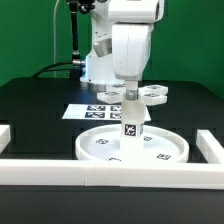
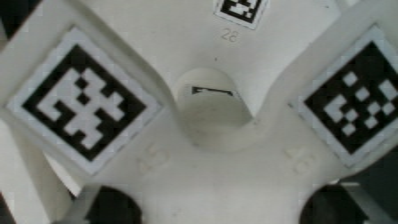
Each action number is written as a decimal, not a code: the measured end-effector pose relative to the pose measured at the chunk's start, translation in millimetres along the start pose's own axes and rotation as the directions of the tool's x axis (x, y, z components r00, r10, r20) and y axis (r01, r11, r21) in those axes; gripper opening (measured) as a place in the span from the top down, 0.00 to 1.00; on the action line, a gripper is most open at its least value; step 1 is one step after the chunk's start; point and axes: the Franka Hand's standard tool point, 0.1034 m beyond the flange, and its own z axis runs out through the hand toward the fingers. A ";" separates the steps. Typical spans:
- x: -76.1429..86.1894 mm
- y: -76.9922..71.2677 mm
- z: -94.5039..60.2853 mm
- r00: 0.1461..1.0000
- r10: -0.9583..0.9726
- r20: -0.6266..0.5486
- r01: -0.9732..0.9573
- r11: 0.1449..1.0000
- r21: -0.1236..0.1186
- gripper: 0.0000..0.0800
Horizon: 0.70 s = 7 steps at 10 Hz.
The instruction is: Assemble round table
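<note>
The tool grips the cross-shaped foot by two fingers, directly above the upright leg on the round disc.

Your single white arm comes straight down from above, its wrist vertical and centred in the exterior view. The hand points downward, its two fingers closed around the cross-shaped foot on top of an upright leg and gripping it from both sides. In the wrist view, the held white foot with its black-and-white tags fills the frame, close up.
</note>
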 end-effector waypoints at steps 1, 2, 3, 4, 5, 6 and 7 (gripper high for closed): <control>-0.5 0.1 0.3 1.000 0.020 -0.002 -0.020 1.000 0.001 0.45; -3.1 0.9 0.3 0.991 0.131 -0.012 -0.131 0.991 0.005 0.45; -6.5 2.0 0.3 0.973 0.230 -0.017 -0.229 0.973 0.007 0.45; -8.2 2.8 0.3 0.940 0.340 -0.026 -0.340 0.941 0.009 0.45; -9.9 4.0 0.1 0.907 0.420 -0.036 -0.420 0.907 0.012 0.45; -13.0 4.9 0.1 0.872 0.488 -0.044 -0.487 0.873 0.021 0.45; -14.0 5.4 0.2 0.814 0.578 -0.053 -0.577 0.816 0.029 0.45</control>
